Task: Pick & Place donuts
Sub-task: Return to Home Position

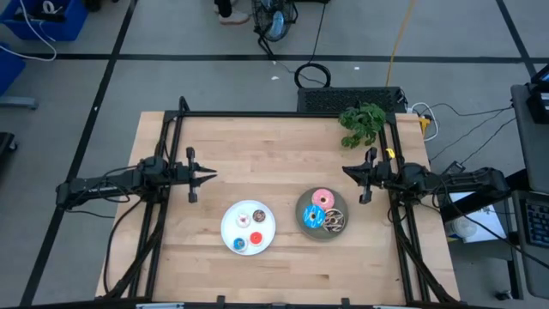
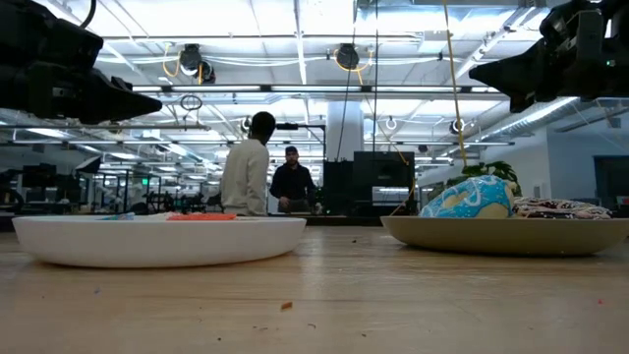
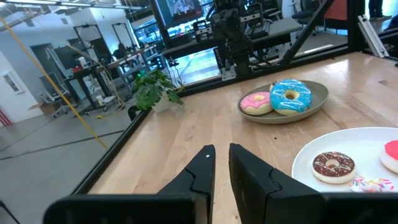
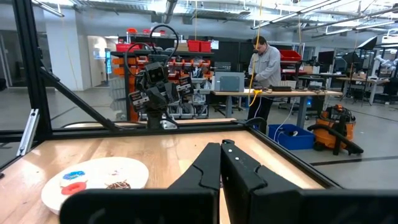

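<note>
Job looks done on the donut side: white mini (image 1: pixel 243 221), brown mini (image 1: pixel 258 215), red mini (image 1: pixel 256 238) and blue mini (image 1: pixel 239 245) all lie on the white plate (image 1: pixel 268 227). The pink donut (image 1: pixel 322 198), blue sprinkled donut (image 1: pixel 312 217) and dark brown drizzled donut (image 1: pixel 334 221) crowd the grey plate (image 1: pixel 322 236) just beside it. The left gripper (image 1: pixel 208 177) hangs over bare wood at the table's left side, fingers nearly together w/ a slim gap, holding nothing. The right gripper (image 1: pixel 349 170) mirrors it at the right side, fingers pressed together, empty. Both are apart from the plates. Watch two things, imo. The blue sprinkled donut sits tilted against its neighbours, so if you jolt the table it could tip off the grey plate. The green plant (image 1: pixel 363 123) is near the right arm, so a wide swing there could brush it.
</note>
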